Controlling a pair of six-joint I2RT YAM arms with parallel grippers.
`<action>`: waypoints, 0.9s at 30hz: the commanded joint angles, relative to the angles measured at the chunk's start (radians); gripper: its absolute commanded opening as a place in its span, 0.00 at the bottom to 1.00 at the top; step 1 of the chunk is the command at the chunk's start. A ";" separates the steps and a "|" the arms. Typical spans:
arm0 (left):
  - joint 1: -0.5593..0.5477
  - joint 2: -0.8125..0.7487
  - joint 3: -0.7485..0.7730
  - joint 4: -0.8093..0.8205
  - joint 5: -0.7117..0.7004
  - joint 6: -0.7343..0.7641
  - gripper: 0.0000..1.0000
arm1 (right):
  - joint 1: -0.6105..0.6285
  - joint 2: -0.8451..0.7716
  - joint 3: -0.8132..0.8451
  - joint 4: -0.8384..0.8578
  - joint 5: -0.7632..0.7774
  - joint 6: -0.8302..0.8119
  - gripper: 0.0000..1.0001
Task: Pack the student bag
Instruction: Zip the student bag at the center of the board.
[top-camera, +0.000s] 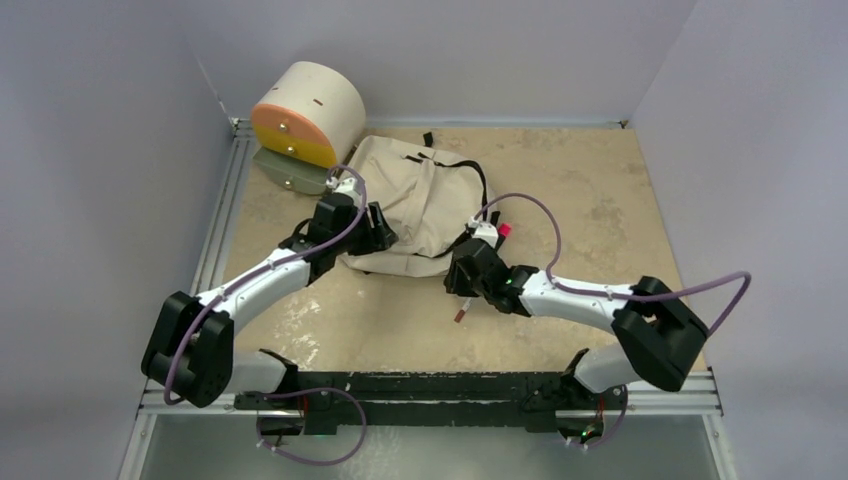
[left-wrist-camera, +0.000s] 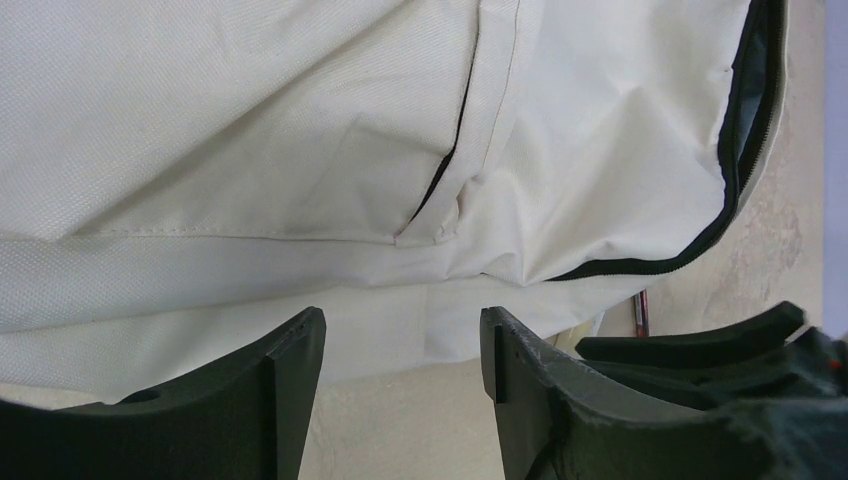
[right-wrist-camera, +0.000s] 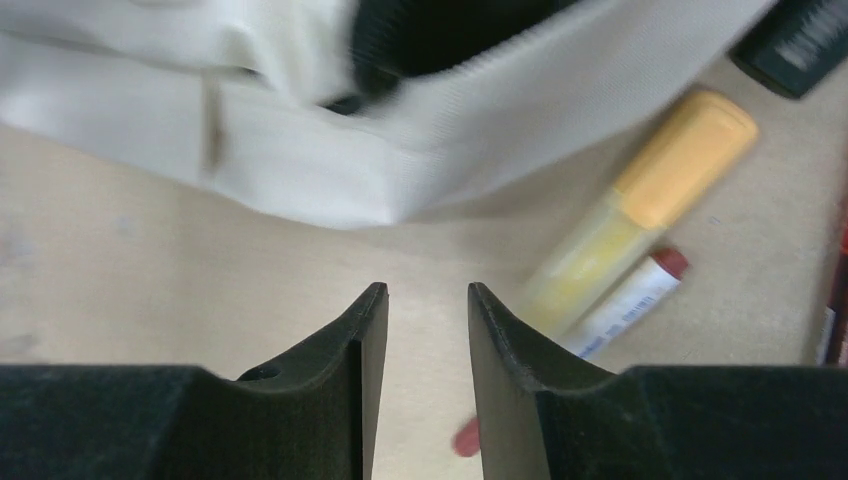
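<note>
Fabric of soft cream with black zippers and straps is shown by the student bag (top-camera: 420, 200), slumped mid-table between the left gripper (left-wrist-camera: 400, 330) and right gripper (right-wrist-camera: 418, 300), both parted and empty.

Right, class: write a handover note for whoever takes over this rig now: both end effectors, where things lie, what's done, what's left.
Left end effector: open, empty, at the beige fabric backpack, by its edge.
Right end effector: slightly open, empty, above the table near the backpack's dark opening.
Yellow tube with orange cap and white red-capped stick lie on the table outside.
Done: nothing seen packed. Left: both go in.
</note>
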 joint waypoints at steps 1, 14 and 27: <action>0.005 0.003 -0.030 0.095 0.019 -0.003 0.57 | 0.004 -0.120 0.011 0.174 -0.066 -0.032 0.38; 0.005 0.016 -0.201 0.234 0.082 -0.060 0.54 | 0.004 0.053 0.206 0.175 -0.088 -0.037 0.23; 0.005 0.150 -0.198 0.276 0.031 -0.073 0.54 | 0.005 0.240 0.350 0.046 0.059 -0.100 0.11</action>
